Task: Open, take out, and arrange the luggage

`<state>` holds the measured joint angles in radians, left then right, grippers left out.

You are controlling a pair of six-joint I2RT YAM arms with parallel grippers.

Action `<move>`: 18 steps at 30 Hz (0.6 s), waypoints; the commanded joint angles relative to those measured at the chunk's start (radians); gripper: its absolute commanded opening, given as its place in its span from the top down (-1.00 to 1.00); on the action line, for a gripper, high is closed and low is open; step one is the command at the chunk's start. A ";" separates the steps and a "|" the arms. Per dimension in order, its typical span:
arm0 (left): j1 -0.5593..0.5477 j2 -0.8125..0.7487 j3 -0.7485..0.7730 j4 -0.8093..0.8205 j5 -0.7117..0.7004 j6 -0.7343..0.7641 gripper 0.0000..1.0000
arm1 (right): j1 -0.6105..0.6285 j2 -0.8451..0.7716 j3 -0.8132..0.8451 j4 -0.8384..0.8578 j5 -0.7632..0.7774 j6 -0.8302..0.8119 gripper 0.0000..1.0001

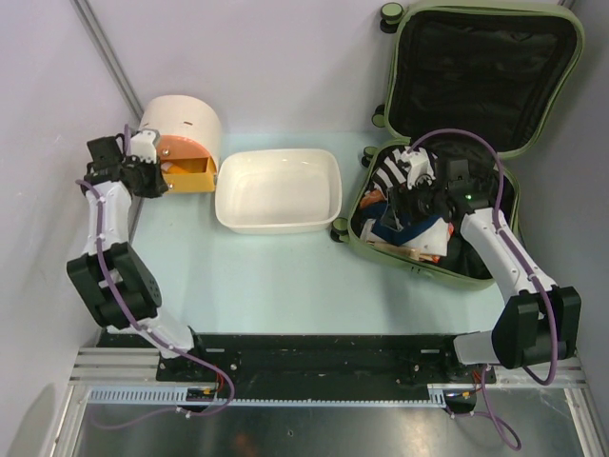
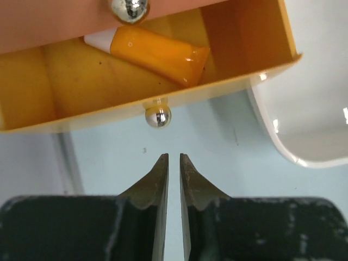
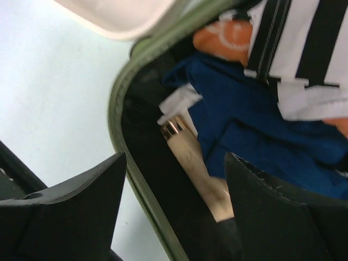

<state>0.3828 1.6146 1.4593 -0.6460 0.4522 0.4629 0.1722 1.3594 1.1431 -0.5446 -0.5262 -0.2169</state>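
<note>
**Left and right pincers at the drawer box and the luggage.** The luggage (image 1: 485, 71) lies open at the far right of the table (image 1: 266, 276), just right of the white tub (image 1: 278, 190). Its lid is folded back toward the far side, showing black lining, and the lower shell is packed with clothes.

The right gripper (image 3: 175, 157) hangs over the near-left corner of the lower shell with its jaws spread wide and nothing held. In the right wrist view, the green rim of the shell and a cream tube (image 3: 193, 163) with a gold band lie in the gap between the fingers. Blue cloth (image 3: 261, 130) and a black-and-white striped garment (image 3: 304, 43) lie beyond. Contact with any of these cannot be told.

The left gripper (image 2: 174, 157) is nearly closed, with only a thin slit between its tips, and it is empty. It sits just short of the silver knob (image 2: 157, 116) on the pulled-out orange drawer (image 2: 81, 117) of the round drawer box (image 1: 186, 124), without touching it. An orange tube (image 2: 157, 51) lies inside the drawer.
</note>
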 commanded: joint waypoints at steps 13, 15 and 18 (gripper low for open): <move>-0.044 0.269 0.171 0.290 0.000 -0.310 0.61 | -0.007 0.044 -0.085 -0.198 0.167 -0.186 0.25; -0.051 0.284 0.188 0.292 0.003 -0.299 0.60 | -0.005 0.066 -0.097 -0.186 0.183 -0.202 0.21; -0.058 0.280 0.199 0.290 0.020 -0.280 0.49 | -0.002 0.105 -0.112 -0.158 0.204 -0.233 0.05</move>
<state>0.3428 1.8954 1.6070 -0.3962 0.4522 0.2001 0.1635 1.4223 1.0428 -0.7326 -0.3702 -0.3874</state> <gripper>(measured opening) 0.230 0.416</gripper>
